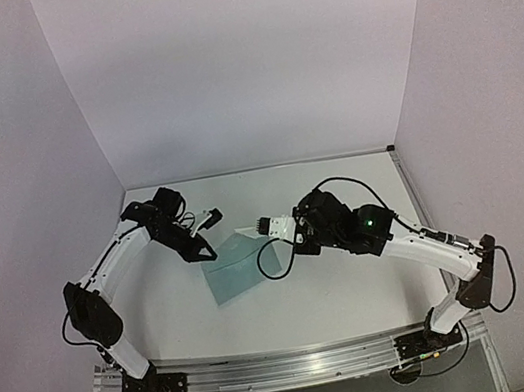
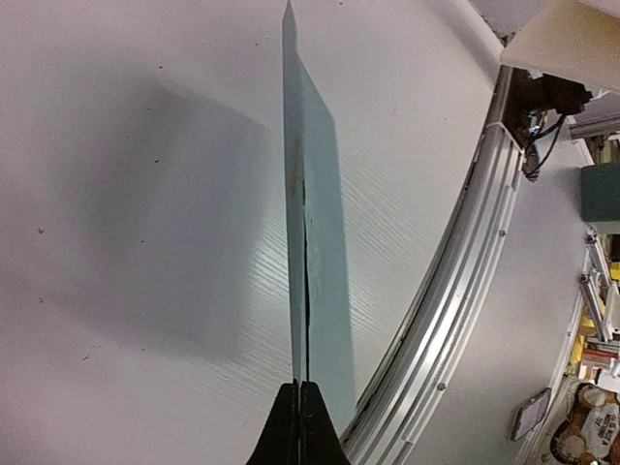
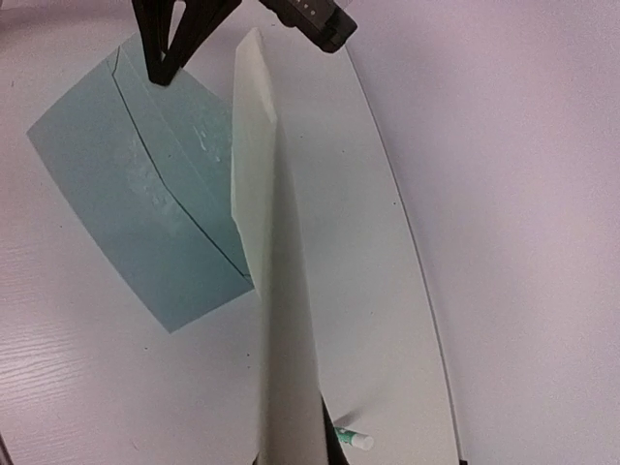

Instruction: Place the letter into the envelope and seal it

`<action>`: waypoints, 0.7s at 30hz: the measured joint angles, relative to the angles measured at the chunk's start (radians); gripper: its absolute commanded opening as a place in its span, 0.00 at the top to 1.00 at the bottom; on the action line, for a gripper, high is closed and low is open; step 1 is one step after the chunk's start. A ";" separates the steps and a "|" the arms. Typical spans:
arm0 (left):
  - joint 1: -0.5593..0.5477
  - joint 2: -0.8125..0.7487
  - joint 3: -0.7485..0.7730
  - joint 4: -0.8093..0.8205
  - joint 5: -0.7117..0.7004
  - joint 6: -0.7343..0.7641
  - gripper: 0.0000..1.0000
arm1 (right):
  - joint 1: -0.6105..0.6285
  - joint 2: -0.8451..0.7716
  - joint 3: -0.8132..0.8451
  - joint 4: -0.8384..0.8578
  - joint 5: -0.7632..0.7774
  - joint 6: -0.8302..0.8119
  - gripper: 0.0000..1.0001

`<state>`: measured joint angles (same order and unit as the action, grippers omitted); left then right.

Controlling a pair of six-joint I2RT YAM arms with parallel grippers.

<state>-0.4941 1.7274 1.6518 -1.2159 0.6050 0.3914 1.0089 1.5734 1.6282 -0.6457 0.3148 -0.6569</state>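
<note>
The teal envelope (image 1: 236,269) is held up slanted over the table's middle, by one corner. My left gripper (image 1: 199,252) is shut on that edge; in the left wrist view the envelope (image 2: 325,242) runs edge-on away from the closed black fingertips (image 2: 287,421). The cream letter (image 1: 247,230) is pinched in my right gripper (image 1: 261,226), just right of and above the envelope. Seen from the right wrist, the letter (image 3: 281,320) stands edge-on and hides my own fingers, with the envelope (image 3: 145,213) face-on to its left and the left gripper's fingers (image 3: 170,39) on its far corner.
A small green-and-white tube (image 3: 351,438) lies on the table beside the right gripper. An aluminium rail (image 2: 455,320) runs along the near table edge, with clutter beyond it. White walls (image 1: 238,58) close in the back and sides.
</note>
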 measured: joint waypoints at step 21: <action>0.080 0.407 0.069 -0.071 0.130 0.350 0.25 | -0.035 0.000 -0.053 0.001 -0.295 0.234 1.00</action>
<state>-0.4144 2.1348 1.7207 -1.2869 0.7352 0.7418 0.9737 1.5734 1.5748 -0.6450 0.0200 -0.4227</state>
